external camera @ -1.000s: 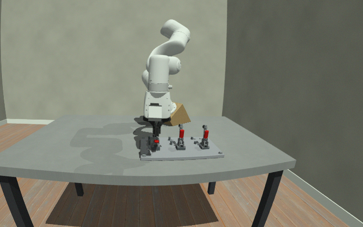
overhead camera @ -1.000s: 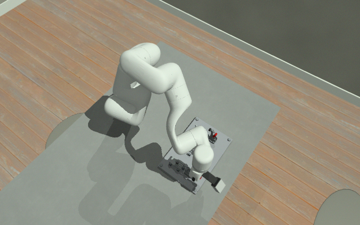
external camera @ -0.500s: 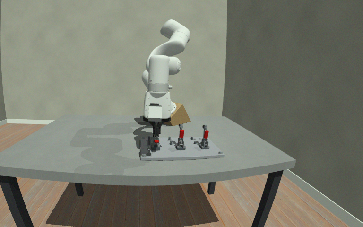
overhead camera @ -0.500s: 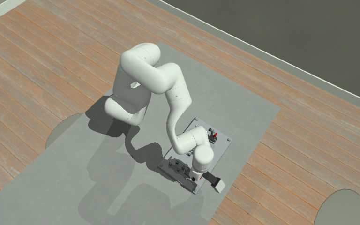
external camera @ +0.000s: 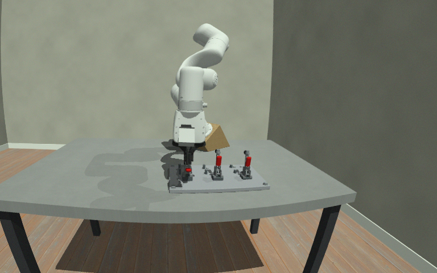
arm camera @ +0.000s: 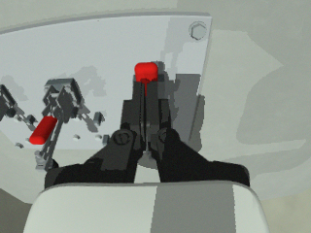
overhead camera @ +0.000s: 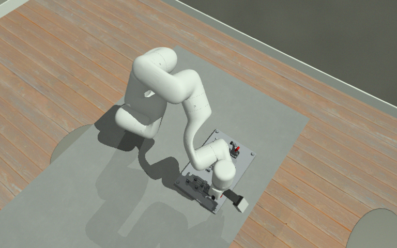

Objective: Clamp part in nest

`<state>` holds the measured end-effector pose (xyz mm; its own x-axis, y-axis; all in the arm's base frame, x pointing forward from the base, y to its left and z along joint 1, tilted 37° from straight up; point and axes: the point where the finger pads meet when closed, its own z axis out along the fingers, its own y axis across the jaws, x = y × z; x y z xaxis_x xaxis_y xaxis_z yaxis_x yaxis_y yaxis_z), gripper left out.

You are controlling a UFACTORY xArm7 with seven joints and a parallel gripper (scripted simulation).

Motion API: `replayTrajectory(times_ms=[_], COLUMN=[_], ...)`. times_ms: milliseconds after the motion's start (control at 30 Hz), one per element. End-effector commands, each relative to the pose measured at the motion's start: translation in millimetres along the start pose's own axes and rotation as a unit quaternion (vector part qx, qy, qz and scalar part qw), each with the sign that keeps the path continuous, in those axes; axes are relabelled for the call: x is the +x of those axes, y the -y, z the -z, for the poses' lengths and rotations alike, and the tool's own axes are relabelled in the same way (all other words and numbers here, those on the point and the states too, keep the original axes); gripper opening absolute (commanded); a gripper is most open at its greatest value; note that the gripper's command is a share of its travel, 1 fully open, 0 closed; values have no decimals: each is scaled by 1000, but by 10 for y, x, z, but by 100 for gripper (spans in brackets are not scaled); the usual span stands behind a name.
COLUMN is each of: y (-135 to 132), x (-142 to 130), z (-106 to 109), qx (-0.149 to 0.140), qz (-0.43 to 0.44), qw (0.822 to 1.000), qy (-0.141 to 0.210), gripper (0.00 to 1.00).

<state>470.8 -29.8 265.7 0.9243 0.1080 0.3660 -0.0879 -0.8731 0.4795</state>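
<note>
The grey fixture plate point(overhead camera: 239, 169) point(external camera: 234, 186) point(arm camera: 107, 39) carries three clamps. My gripper point(external camera: 188, 162) point(arm camera: 146, 96) is shut, with nothing seen between its fingers. Its tips are low at the end nest, at or just behind that clamp's red handle point(external camera: 188, 170) point(arm camera: 146, 72), which lies low and points to the plate's outer edge. The fingers hide that clamp's bar and most of its nest; whether they touch the handle, and whether it is locked, cannot be told. The part cannot be made out. The middle clamp's handle point(external camera: 218, 160) point(arm camera: 44, 130) stands up, its bar raised.
The far clamp's red handle point(overhead camera: 237, 149) point(external camera: 248, 161) also stands up, its bar raised. Bolt heads, one a corner bolt point(arm camera: 197, 31), stick up from the plate. A tan box-like thing point(external camera: 217, 139) shows behind the gripper. The arm's shadow covers the end nest.
</note>
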Motion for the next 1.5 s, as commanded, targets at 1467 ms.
replayTrajectory(times_ms=[1467], y=[1], x=[27], z=[-115], qx=[0], qz=[0], qw=[1000], qy=[-2], gripper=[0])
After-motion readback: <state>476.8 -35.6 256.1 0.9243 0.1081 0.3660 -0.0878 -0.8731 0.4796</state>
